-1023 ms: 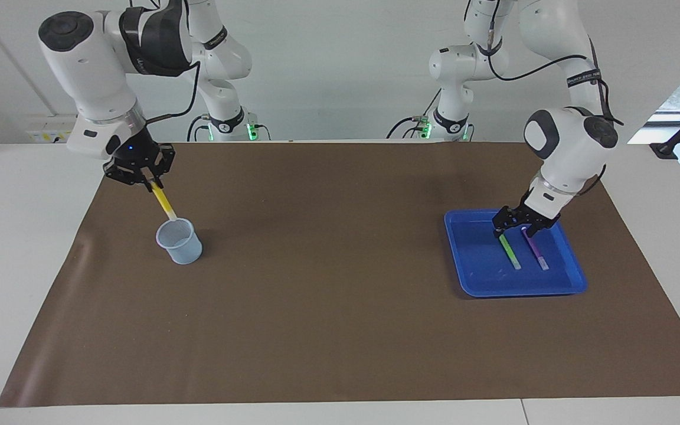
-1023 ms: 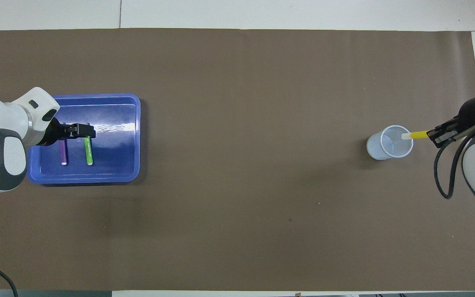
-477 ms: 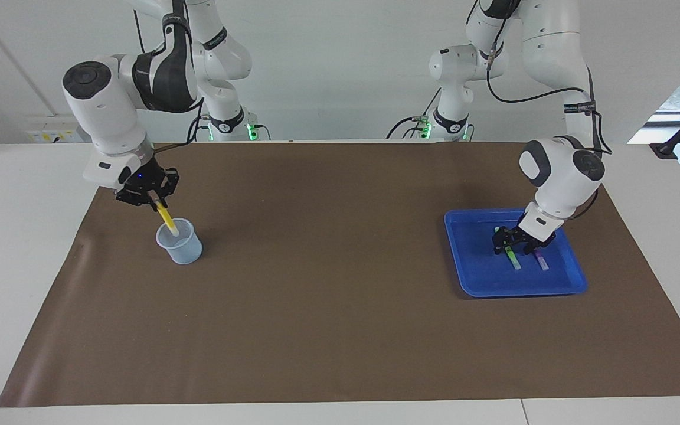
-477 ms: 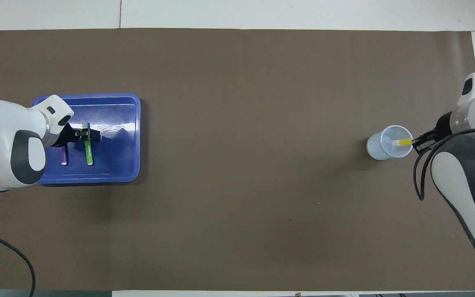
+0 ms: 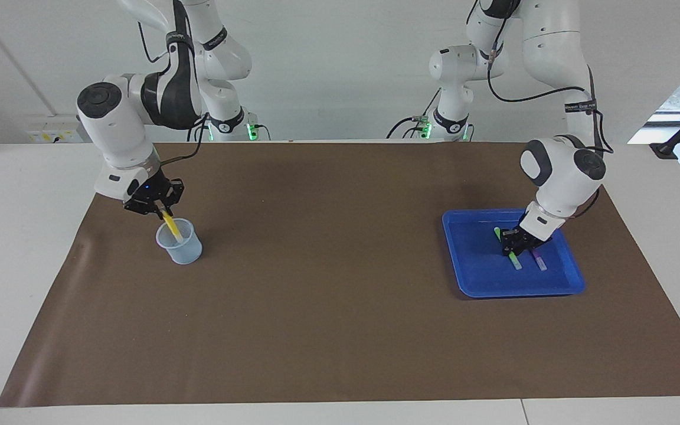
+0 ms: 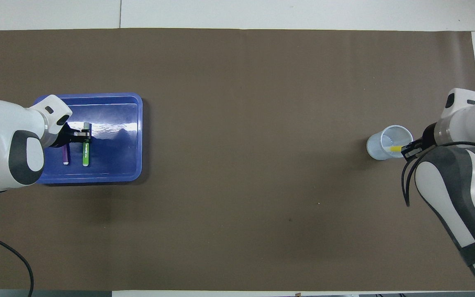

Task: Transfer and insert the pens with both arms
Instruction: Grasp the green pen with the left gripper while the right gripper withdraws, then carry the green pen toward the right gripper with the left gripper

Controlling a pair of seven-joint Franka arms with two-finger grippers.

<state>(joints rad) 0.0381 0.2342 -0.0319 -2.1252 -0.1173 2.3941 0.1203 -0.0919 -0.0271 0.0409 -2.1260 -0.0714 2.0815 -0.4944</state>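
My left gripper (image 5: 512, 251) (image 6: 84, 133) is down in the blue tray (image 5: 476, 277) (image 6: 118, 165), shut on the middle of the green pen (image 5: 515, 261) (image 6: 85, 154), which still lies on the tray floor. The purple pen (image 5: 539, 260) (image 6: 65, 156) lies beside it, toward the left arm's end. My right gripper (image 5: 162, 212) (image 6: 406, 149) hangs just above the rim of the translucent cup (image 5: 182, 245) (image 6: 379, 150), shut on the top of the yellow pen (image 5: 170, 225) (image 6: 395, 148). That pen slants down into the cup.
A brown mat (image 5: 328, 307) covers most of the white table, with the tray near the left arm's end and the cup near the right arm's end. Black cables hang off both arms.
My left gripper dropped into the tray and shut on the green pen, nudging pen and tray slightly. My right gripper came down and pushed the yellow pen deeper into the cup.
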